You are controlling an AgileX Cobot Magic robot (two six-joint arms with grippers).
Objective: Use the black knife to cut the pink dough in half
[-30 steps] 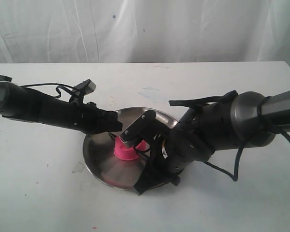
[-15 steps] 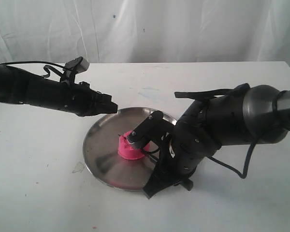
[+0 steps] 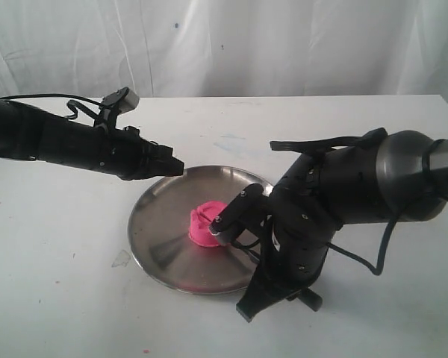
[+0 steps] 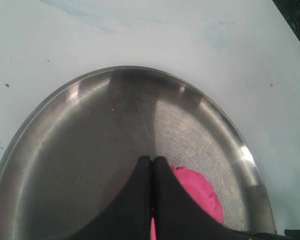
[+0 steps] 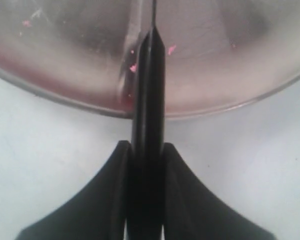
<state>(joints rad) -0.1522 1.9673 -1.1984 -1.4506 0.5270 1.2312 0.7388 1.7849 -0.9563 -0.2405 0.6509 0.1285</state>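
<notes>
Your L gripper (image 4: 151,160) has its jaws clenched tight w/ nothing between them. It hangs over the far-left rim of the steel plate (image 3: 145,224), apart from the dough. L arm comes in from the left side of the white table (image 3: 75,298).

Your R gripper (image 5: 147,147) is grasping the black knife (image 5: 149,80). In the R wrist view you see the handle clamped between both fingers and the blade running out across the plate's rim, over its inner surface. Small pink crumbs lie on the metal either side of the blade. In the exterior view the R arm is bent low at the near-right edge of the plate, and the knife itself is hard to pick out against the black arm.

The pink dough (image 3: 205,224) sits on the plate, approx. in the middle, just left of the R arm's wrist. It looks like one lump w/ an uneven top. You can't tell from these views whether it's split through.
</notes>
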